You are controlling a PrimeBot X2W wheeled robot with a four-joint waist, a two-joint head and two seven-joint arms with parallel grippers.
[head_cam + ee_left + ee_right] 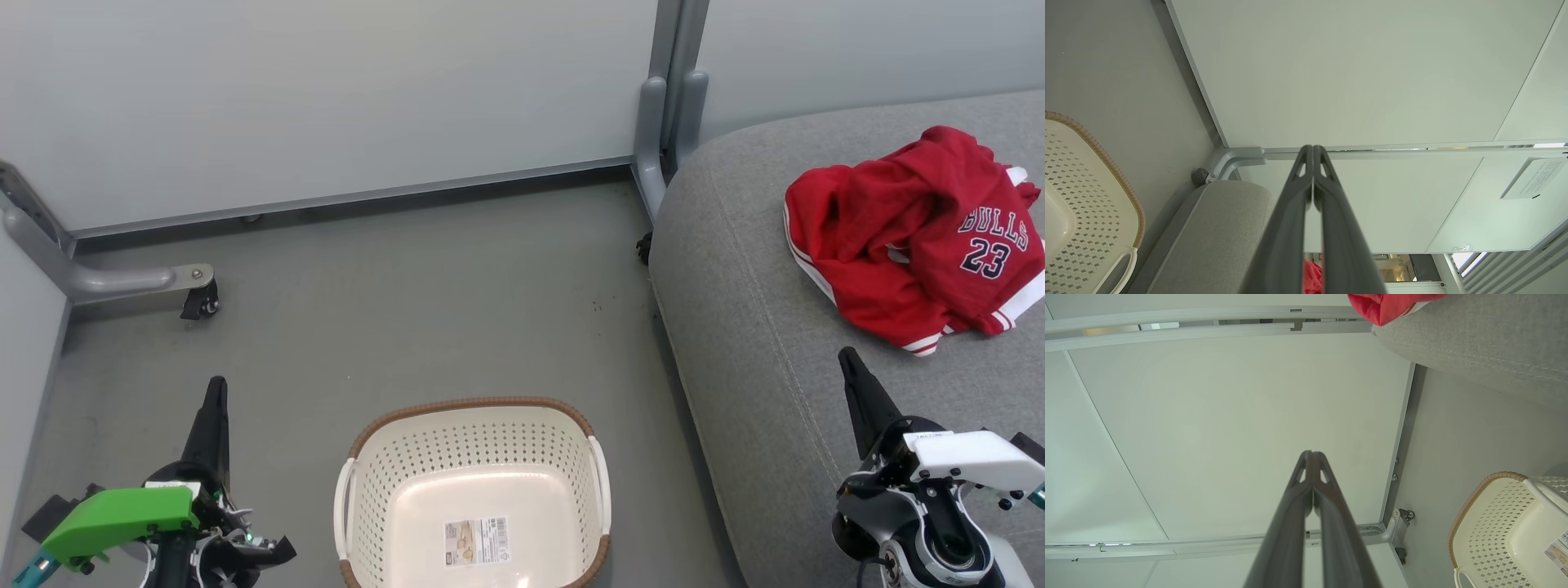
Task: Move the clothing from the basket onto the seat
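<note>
The basket (457, 445) is showing smooth cream plastic, with its inner floor gleaming glossy and its brown rim looking woven. A paper-like label (476, 542) is lying flat inside. The clothing (906, 237) is looking like soft, crumpled red cloth. The seat (759, 343) is wearing matt, coarse-weave grey fabric with stitched seams. The floor (408, 286) is appearing smooth and dull, and the frame post (669, 82) is looking like painted metal.

The head camera looks steeply down on the floor (408, 310), basket (473, 404) and seat (767, 384). Both wrist cameras sit low, facing the far wall (1351, 73). Each shares the basket and seat edge.
</note>
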